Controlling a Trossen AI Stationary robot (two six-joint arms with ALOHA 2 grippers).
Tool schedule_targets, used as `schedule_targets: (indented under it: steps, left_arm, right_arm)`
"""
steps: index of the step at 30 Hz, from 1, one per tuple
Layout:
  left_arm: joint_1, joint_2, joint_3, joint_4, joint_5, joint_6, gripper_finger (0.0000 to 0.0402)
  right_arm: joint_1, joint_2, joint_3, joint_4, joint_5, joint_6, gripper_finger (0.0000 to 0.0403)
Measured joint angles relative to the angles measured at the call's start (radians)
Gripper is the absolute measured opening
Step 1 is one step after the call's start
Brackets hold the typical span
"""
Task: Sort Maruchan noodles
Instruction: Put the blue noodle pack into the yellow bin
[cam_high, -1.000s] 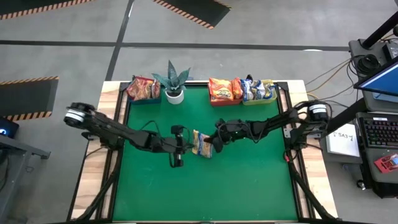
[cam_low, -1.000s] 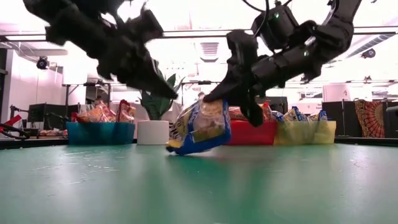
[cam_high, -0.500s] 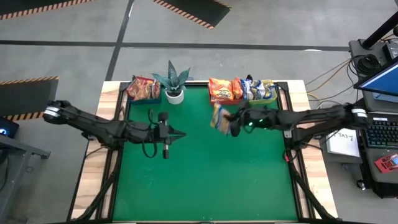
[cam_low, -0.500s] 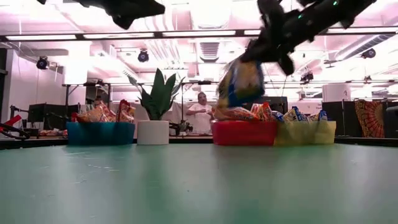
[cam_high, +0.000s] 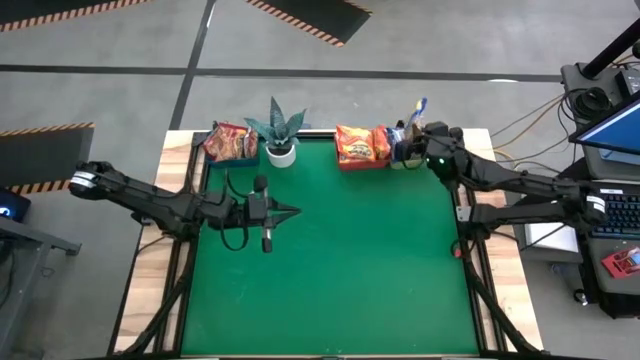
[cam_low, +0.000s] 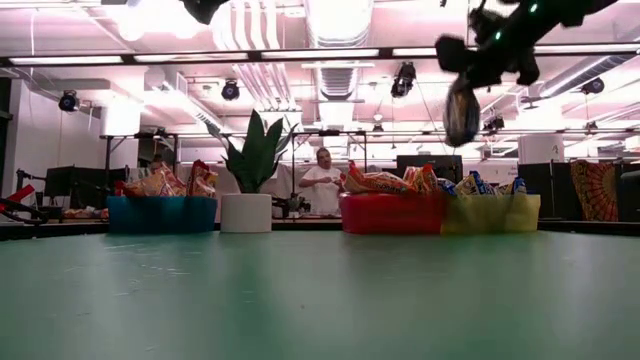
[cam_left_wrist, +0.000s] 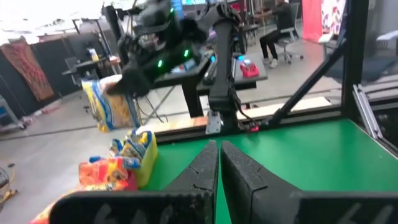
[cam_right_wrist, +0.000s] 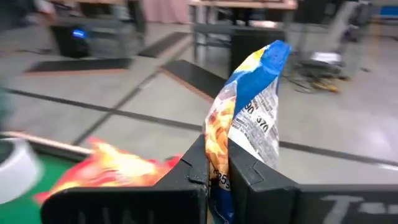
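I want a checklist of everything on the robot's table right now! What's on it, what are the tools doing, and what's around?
Surface: green mat, bare in the middle.
Job's things: blue-and-yellow noodle packet held above the yellow-green bin; orange packets in the red bin; red packets in the blue bin.
Clutter: potted plant between the bins.
Grippers: right tool shut on the packet; left tool shut, empty, over the mat.
Cables: wires beside the table's right edge.
Surroundings: person standing behind the table; keyboard on the right.
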Motion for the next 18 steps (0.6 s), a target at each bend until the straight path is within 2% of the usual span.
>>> schedule_targets:
  steps: [3, 10, 18]
  left_arm:
    - [0.001, 0.0, 0.0, 0.022, -0.006, 0.011, 0.0]
    - [0.002, -0.001, 0.0, 0.028, -0.138, 0.017, 0.0]
    - [0.002, -0.001, 0.0, 0.015, -0.15, 0.028, 0.0]
  right_arm:
    - [-0.072, 0.051, -0.007, 0.021, 0.002, 0.014, 0.0011]
    - [-0.159, 0.22, -0.008, 0.18, -0.001, -0.027, 0.0012]
    - [-0.197, 0.385, -0.008, 0.134, 0.037, 0.002, 0.0012]
